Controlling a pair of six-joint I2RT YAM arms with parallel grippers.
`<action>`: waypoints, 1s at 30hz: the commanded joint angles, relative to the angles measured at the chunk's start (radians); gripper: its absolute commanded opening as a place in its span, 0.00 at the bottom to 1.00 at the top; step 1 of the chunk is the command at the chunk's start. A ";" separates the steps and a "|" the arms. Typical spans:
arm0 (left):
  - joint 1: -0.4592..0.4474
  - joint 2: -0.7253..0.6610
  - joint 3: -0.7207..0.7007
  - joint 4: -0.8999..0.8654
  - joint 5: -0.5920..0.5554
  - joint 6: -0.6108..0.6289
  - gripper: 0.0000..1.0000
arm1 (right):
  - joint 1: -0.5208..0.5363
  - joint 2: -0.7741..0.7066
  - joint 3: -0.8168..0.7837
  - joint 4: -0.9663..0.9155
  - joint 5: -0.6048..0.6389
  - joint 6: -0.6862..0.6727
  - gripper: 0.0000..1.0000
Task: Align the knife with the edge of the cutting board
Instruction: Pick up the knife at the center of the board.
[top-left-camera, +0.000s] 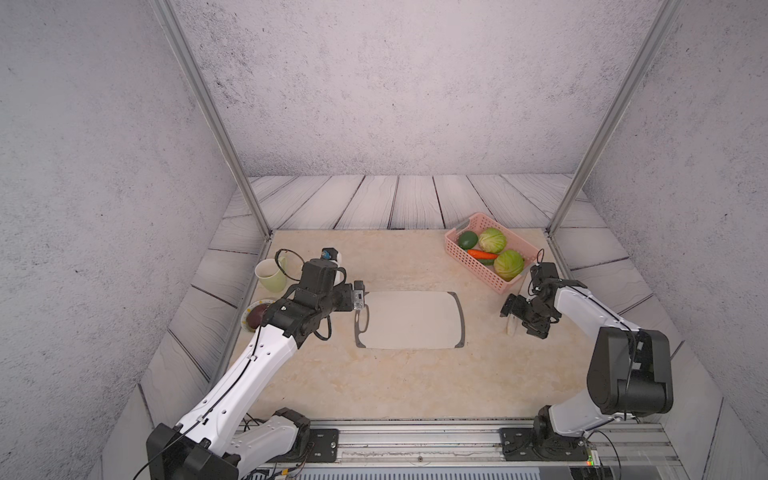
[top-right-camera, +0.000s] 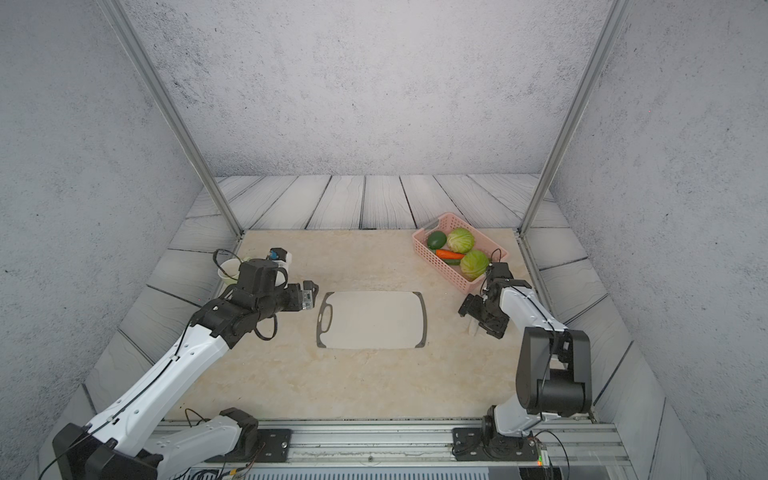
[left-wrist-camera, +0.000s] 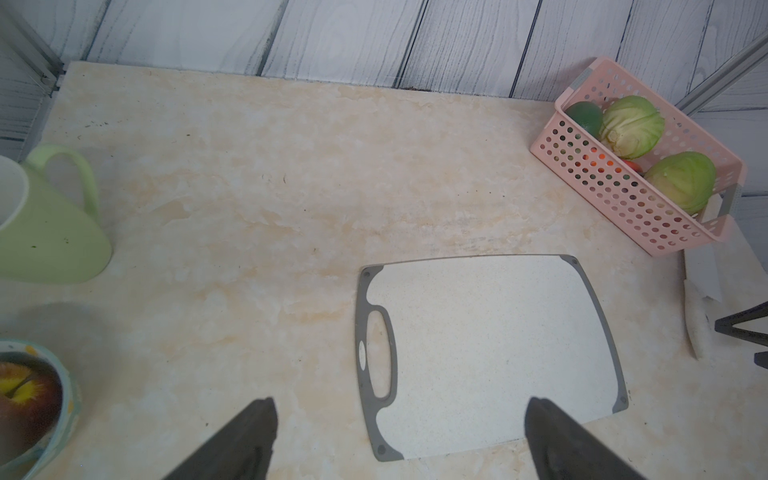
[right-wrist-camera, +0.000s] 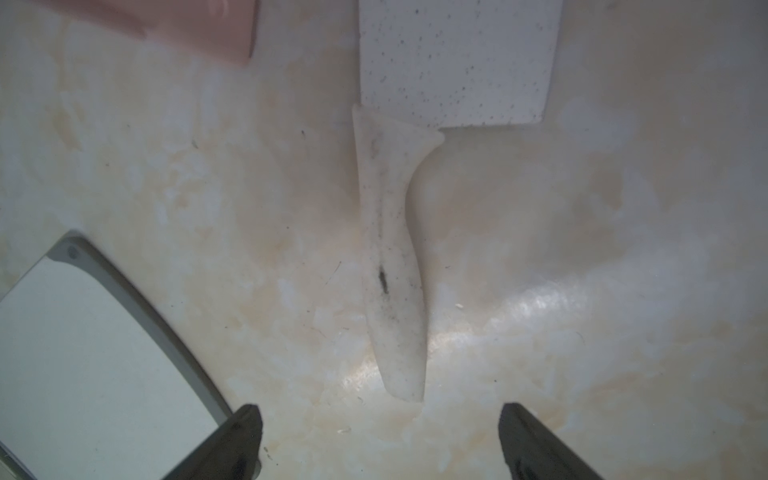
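Right of the cutting board (top-left-camera: 411, 320), knife (right-wrist-camera: 390, 187) lies apart, seemingly flat.

The left gripper (left-wrist-camera: 399, 440), jaws spread wide, hangs above the slotted end of the cutting board (top-left-camera: 411, 320). The right gripper (right-wrist-camera: 380, 440), jaws apart, points downward beyond the opposite end.

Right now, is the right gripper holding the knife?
No, the right gripper is open and the knife lies untouched ahead of it.
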 joint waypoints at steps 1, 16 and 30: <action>0.006 0.011 0.034 -0.021 -0.004 0.018 0.98 | -0.008 0.033 0.017 0.009 -0.012 -0.002 0.93; 0.006 0.063 0.049 -0.038 0.032 0.010 0.98 | -0.013 0.165 0.103 -0.007 0.055 -0.001 0.88; 0.006 0.081 0.055 -0.045 0.030 0.007 0.98 | -0.033 0.243 0.122 -0.014 0.112 -0.005 0.62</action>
